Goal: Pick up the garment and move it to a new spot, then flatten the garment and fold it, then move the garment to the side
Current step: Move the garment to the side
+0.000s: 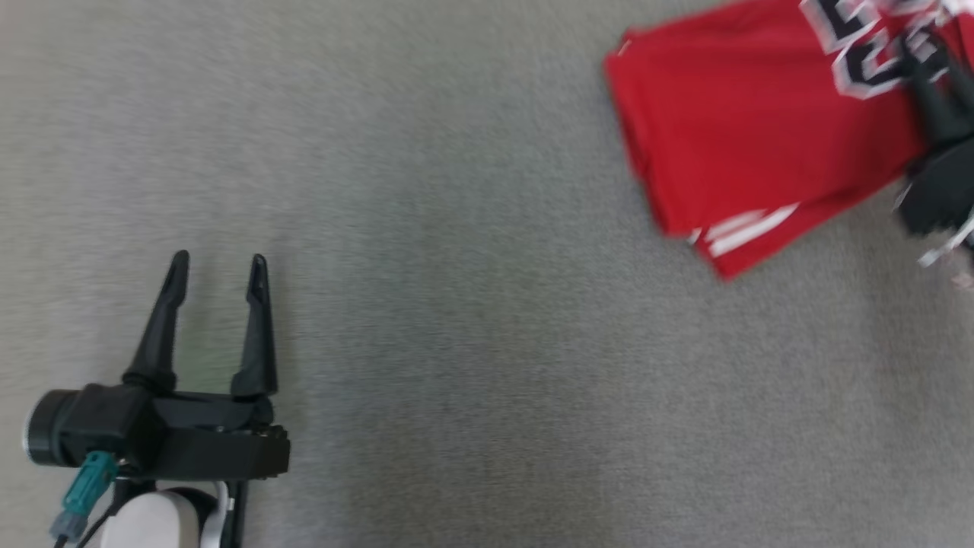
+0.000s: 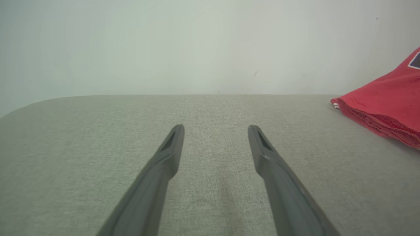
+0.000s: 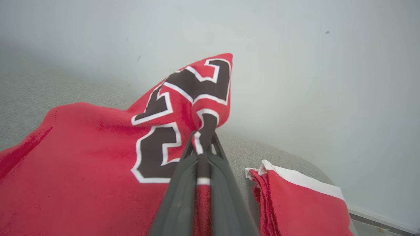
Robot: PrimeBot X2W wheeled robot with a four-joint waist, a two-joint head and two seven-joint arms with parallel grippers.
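**Right gripper pinches the red garment, left gripper waits open**

Nearest to us, at the lower left of the head view, our left gripper [image 1: 219, 262] sits over the grey fabric surface [image 1: 472, 327] with its two dark fingers spread wide and nothing between them. Its own wrist view shows the same: both fingers apart and bare cloth in the gap.

Farther out and to the right lies the garment [image 1: 746, 129]. It is red, with white stripes along one edge and black lettering outlined in white, and it lies in folded layers on the surface, well apart from the left gripper. The head view is blurred there.

At the garment's far right side our right gripper [image 3: 203, 136] has its fingers closed tight on a pinch of the red cloth, right at the lettering. From the wrist view we see the fabric rise to a peak above the fingertips — lifted there, while the rest drapes down to the surface. Just beside the fingers lies a red fold edged with a white band.

Beyond the surface's rounded far edge stands a plain pale wall [image 2: 197, 46].
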